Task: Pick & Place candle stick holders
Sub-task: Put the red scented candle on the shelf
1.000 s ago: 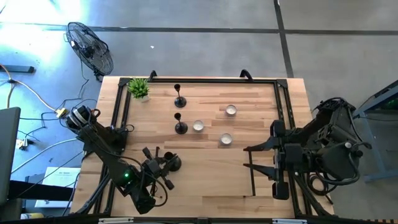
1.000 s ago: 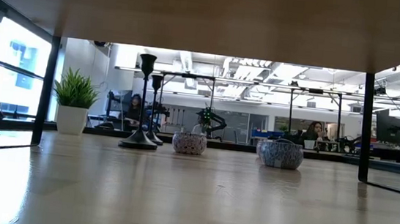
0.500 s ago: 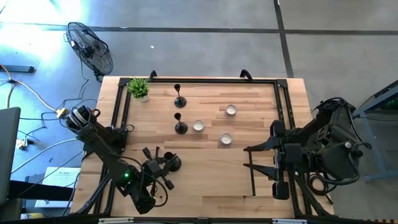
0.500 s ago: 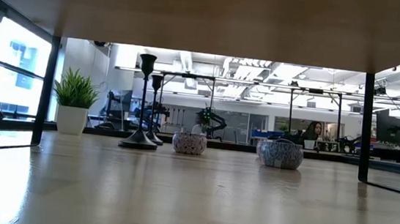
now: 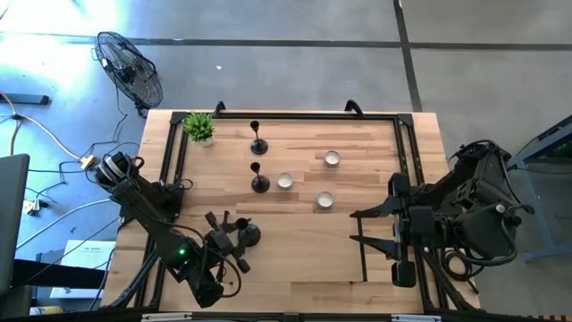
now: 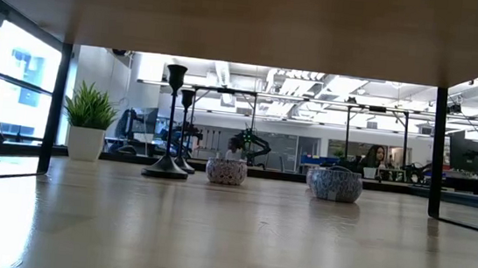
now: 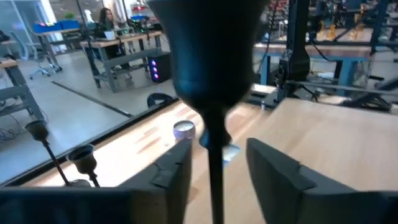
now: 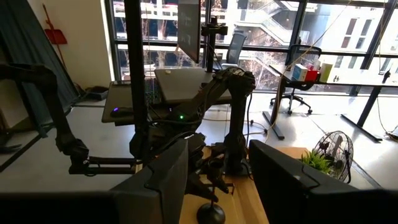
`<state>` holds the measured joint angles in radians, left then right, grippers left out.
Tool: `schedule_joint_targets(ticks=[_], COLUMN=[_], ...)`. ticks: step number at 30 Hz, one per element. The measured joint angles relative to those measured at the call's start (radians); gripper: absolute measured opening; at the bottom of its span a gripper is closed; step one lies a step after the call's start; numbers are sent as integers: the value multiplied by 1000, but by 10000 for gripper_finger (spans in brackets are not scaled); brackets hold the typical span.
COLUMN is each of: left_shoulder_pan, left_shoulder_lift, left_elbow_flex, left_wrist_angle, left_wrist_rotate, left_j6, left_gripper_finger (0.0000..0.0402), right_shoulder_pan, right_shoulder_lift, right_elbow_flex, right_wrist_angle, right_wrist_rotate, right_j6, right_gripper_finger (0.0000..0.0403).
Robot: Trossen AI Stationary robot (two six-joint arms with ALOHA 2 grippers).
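Wooden worktop (image 5: 375, 259) under a black frame, open lab beyond it with a person seated at a far desk.

Two candle stick holders stand upright at the far side of the worktop, one (image 5: 258, 140) behind the other (image 5: 259, 177), near a small potted plant (image 5: 199, 127). Three small candle cups (image 5: 323, 199) sit just to their right. The third holder (image 5: 249, 234) stands on its base at the near left, at the tip of the left claw (image 5: 234, 240).

In the left wrist view that holder's stem (image 7: 216, 168) runs between the two fingers (image 7: 277, 174) with a visible gap on each side. We read the left claw as partly open, touching nothing, the holder standing free. The right claw (image 8: 214, 180) waits at the right edge of the worktop, fingers part-way apart and empty.

Step in hand, as we judge it: release after placing. To do it well, open evenly so that neither finger drags the stem, then draw back along the line of the fingers or lift clear of the cup top (image 7: 211, 56). The thin stem on a small base should tip easily under a sideways knock.

Versus the earlier frames: high view shows the left claw slightly wider about the holder; arm pose, the other holders and the cups unchanged.
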<state>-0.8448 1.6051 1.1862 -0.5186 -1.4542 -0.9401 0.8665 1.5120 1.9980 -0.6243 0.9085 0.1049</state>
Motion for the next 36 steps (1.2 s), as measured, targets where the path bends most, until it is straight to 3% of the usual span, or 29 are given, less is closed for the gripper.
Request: schedule_joint_targets(ticks=[7, 14, 20, 27, 36], left_shoulder_pan=[0, 0, 0, 0, -2], left_shoulder_lift=[0, -14, -38, -66, -76], left_elbow_flex=[0, 0, 0, 0, 1], left_wrist_angle=[0, 0, 0, -7, -7], left_wrist_rotate=[50, 47, 63, 157, 159], left_j6=[0, 33, 46, 64, 117], left_gripper_finger=[251, 296, 316, 320, 320], right_shoulder_pan=[0, 0, 0, 0, 0], right_shoulder_lift=[0, 0, 0, 0, 0], right_elbow_flex=[0, 0, 0, 0, 0], right_wrist_angle=[0, 0, 0, 0, 0], right_wrist_rotate=[0, 0, 0, 0, -2], right_j6=[5, 11, 11, 11, 11], right_gripper_finger=[165, 165, 165, 165, 165])
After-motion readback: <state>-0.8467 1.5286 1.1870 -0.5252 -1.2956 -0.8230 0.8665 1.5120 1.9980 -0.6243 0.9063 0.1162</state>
